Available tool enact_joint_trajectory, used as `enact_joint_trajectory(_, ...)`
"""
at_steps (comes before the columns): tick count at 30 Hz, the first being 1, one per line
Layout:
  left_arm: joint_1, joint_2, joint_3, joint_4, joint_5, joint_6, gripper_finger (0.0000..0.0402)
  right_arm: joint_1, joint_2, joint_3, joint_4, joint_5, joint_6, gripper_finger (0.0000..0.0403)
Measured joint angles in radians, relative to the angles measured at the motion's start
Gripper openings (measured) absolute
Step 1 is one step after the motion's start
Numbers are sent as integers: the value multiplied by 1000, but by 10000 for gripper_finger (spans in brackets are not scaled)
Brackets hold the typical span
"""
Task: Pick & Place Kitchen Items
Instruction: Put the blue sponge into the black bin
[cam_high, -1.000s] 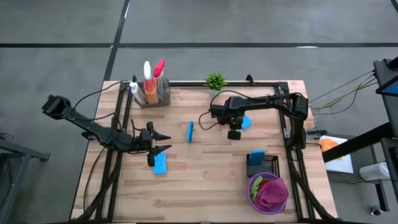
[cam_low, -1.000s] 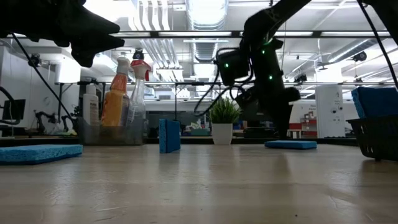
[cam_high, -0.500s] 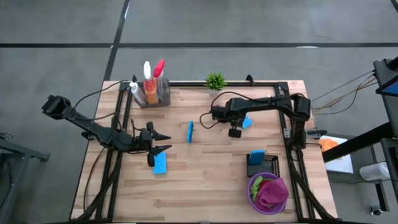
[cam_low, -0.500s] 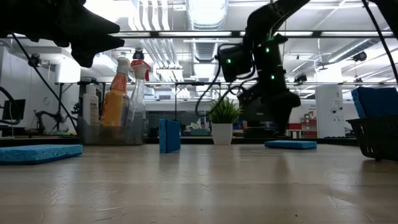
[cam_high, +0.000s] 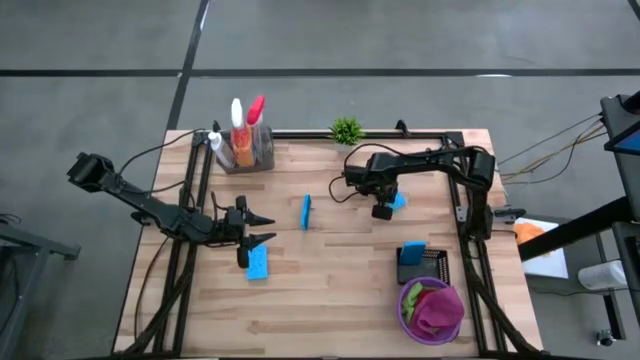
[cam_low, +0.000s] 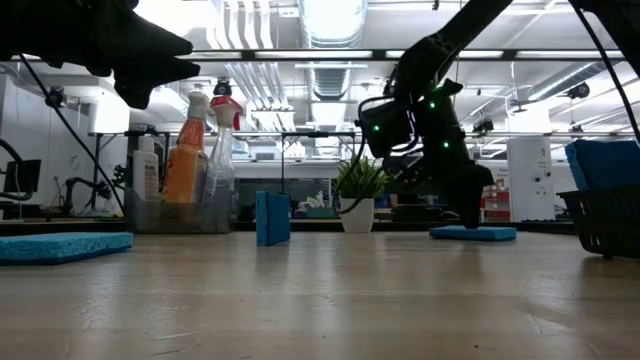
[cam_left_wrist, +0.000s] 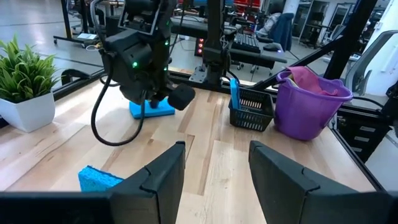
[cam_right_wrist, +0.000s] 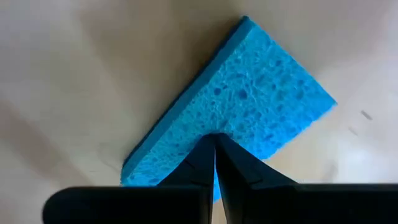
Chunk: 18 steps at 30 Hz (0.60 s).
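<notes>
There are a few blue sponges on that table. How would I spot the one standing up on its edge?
Start at the clear bin of spray bottles at the wooden table's far left corner. Come toward the table's middle, right of the open left gripper. That blue sponge stands upright on its narrow edge, alone; the other loose sponges lie flat.

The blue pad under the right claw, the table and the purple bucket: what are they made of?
The blue pad looks like sponge foam: its matte face is pitted with tiny pores. The table seems to be wood, pale planks with grain and joints. The purple bucket is probably plastic, smooth and slightly shiny. The right claw is shut, its tips over the pad.
</notes>
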Motion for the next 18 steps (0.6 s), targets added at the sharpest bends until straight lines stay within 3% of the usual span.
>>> enact_joint_trajectory(11,0,0,0,-2,0,1,180,127,-5,14,96,-216,-127,18)
enact_joint_trajectory(18,0,0,0,-2,0,1,180,266,-5,55,133,-226,-200,18)
